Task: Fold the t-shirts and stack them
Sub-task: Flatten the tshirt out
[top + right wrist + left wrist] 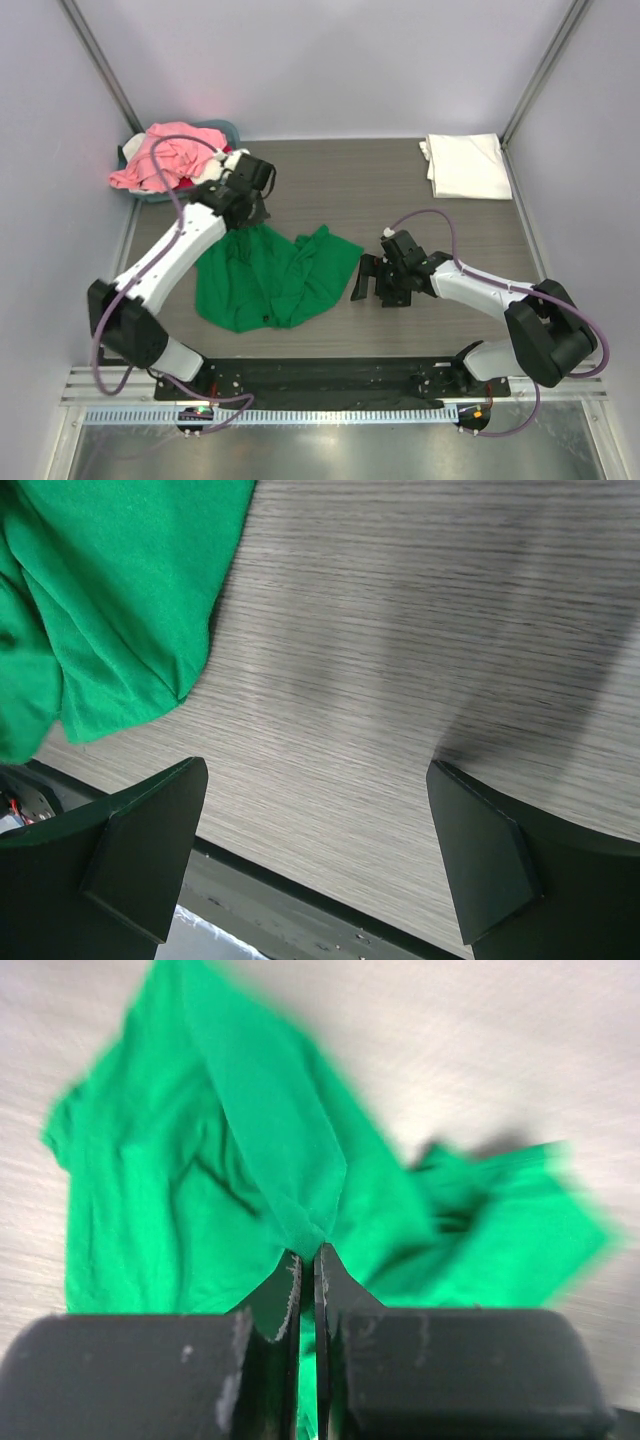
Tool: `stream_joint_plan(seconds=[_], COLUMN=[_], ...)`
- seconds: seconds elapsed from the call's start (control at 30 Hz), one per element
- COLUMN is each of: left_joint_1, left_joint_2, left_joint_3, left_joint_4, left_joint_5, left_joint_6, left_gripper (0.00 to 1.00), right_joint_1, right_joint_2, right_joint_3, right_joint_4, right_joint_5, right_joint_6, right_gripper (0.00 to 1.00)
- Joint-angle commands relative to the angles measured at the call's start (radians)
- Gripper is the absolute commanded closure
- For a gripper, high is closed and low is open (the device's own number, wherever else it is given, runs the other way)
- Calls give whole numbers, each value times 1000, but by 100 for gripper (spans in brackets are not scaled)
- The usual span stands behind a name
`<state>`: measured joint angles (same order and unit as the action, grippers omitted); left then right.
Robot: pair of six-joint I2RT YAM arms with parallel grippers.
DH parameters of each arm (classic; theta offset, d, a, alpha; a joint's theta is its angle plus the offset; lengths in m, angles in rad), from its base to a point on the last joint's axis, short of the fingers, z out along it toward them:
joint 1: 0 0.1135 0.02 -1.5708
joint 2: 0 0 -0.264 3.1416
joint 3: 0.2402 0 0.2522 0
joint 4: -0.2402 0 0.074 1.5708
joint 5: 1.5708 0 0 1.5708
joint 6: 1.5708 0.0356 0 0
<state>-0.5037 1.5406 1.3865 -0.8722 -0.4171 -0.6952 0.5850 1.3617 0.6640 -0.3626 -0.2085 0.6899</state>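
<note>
I work on a grey wood-grain surface (400,190) walled by pale panels, with open room right of centre. My right claw (368,280) hangs released just beside the crumpled green t-shirt (270,280). My left claw (308,1252) is clenched on its far fold. A white t-shirt (467,165) lies folded far right, and pink t-shirts (165,155) fill the basket (228,128) far left.

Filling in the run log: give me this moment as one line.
left pincer: shut on green shirt | right pincer: open, above table | white shirt: folded, far right corner
</note>
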Motion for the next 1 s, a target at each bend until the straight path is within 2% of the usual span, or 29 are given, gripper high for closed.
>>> stream_joint_plan(seconds=[0.0, 0.3, 0.63, 0.8, 0.97], left_joint_1=[4, 5, 4, 4, 4], left_joint_2=[-147, -347, -454, -513, -524], left_joint_3=[114, 224, 151, 151, 157], left_joint_4=[-99, -181, -203, -217, -241], left_joint_5=[-32, -38, -31, -75, -89], left_joint_6=[8, -3, -43, -38, -26], left_gripper=[100, 100, 100, 100, 100], right_joint_1=[1, 1, 32, 59, 78], right_joint_2=[-1, 7, -29, 14, 135], right_joint_3=[48, 131, 193, 212, 230], right_joint_4=[16, -7, 11, 28, 79], right_joint_5=[-5, -11, -40, -34, -32], right_joint_6=[10, 11, 28, 33, 37], right_gripper=[3, 3, 3, 2, 3])
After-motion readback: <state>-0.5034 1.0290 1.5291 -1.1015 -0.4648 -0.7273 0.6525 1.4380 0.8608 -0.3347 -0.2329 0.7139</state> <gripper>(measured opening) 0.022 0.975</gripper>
